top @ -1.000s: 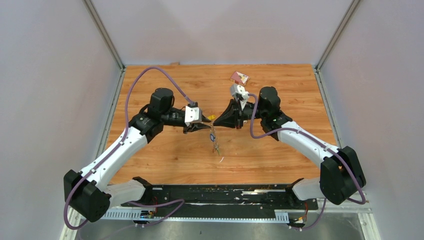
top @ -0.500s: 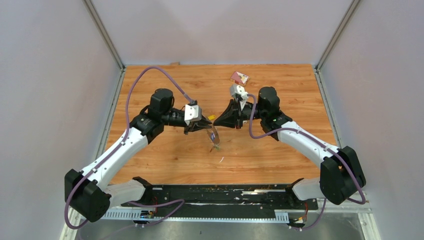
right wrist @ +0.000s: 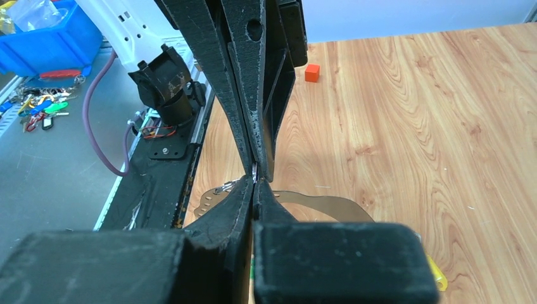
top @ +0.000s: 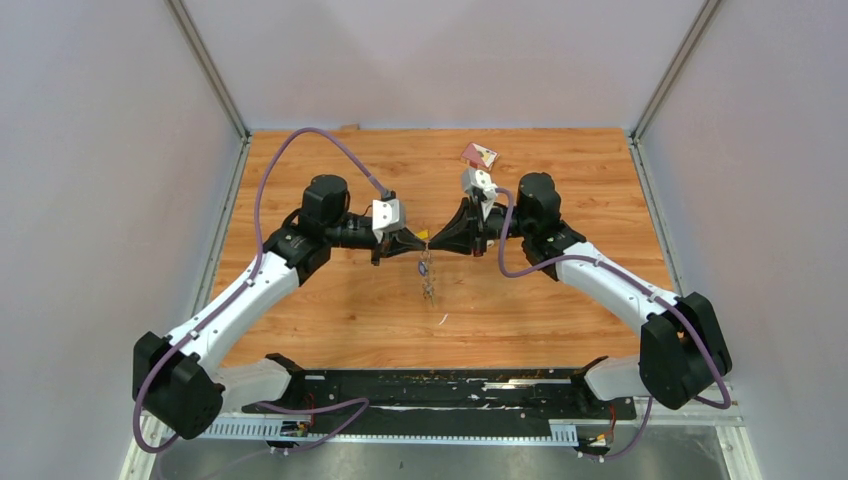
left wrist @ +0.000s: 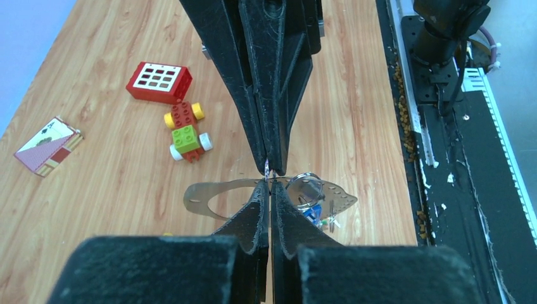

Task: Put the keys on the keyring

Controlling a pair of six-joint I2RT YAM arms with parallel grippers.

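Left fingers (left wrist: 250, 218) and right fingers (right wrist: 237, 209) (tip to tip) clamp the dangling keyring (left wrist: 195, 196).

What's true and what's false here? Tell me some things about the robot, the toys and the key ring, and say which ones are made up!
1. The left pincer and the right pincer are both shut and meet tip to tip. True.
2. One pincer holds the toy car. False: it sits on the table, away from both pincers.
3. The red block with the white grid lies close to the toy car. True.
4. Nothing touches the key ring. False: it is pinched right at the pincer tips.
5. The little cube on the table is blue. False: it is orange.
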